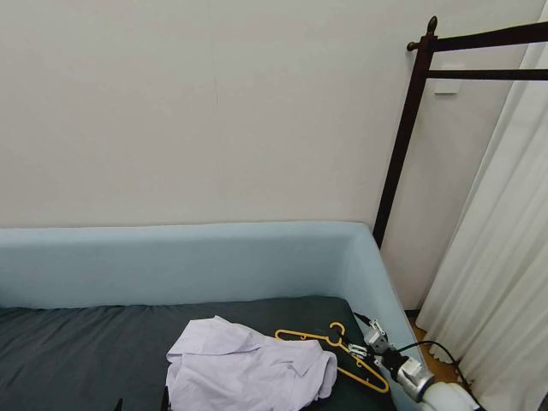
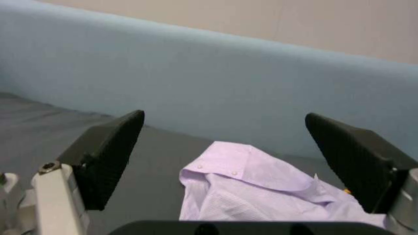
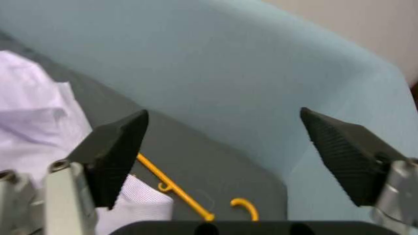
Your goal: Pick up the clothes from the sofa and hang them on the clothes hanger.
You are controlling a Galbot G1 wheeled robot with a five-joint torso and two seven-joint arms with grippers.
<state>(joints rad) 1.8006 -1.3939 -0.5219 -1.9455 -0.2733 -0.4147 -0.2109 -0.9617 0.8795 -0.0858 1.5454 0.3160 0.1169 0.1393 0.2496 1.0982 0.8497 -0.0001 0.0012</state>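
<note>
Fingers (image 3: pixel 114 152) of the right gripper (image 3: pixel 223 116): spread wide, with nothing between them.
Left gripper (image 2: pixel 223 119): fingers also released and empty, hanging over the seat and facing the shirt's collar.
Shirt (image 1: pixel 248 368): lilac and crumpled, lying on the dark seat cushion (image 1: pixel 77 351) at the lower centre of the head view.
Hanger (image 1: pixel 364 370): yellow and thin, lying flat. Part of the lower bar is under the shirt; the hook (image 1: pixel 336 329) and both arms are bare at the lower right of the frame.
Right gripper's place: lower right corner of the head view, just beside the hanger's bare end and apart from the cloth.
Sofa (image 1: pixel 214 261): pale blue back and arm wrapping round the cushion.
Rack (image 1: pixel 402 137): dark wooden post and rails at the upper right, well apart from the shirt, with a white curtain (image 1: pixel 505 257) beside it.
Step in hand, as I judge it: closing in on the hanger.
Doing it well: set the jaws across the thin neck below the hook, so the hook stays free for the rail. Keep clear of the fabric, and lift level so the shirt does not slide off.
Right wrist view adds: the hook's curl and the bar against the cushion, low in the frame between the fingers.
Left wrist view adds: the collar and its two buttons.
Head view adds: the rack, and how far it stands from the shirt.
</note>
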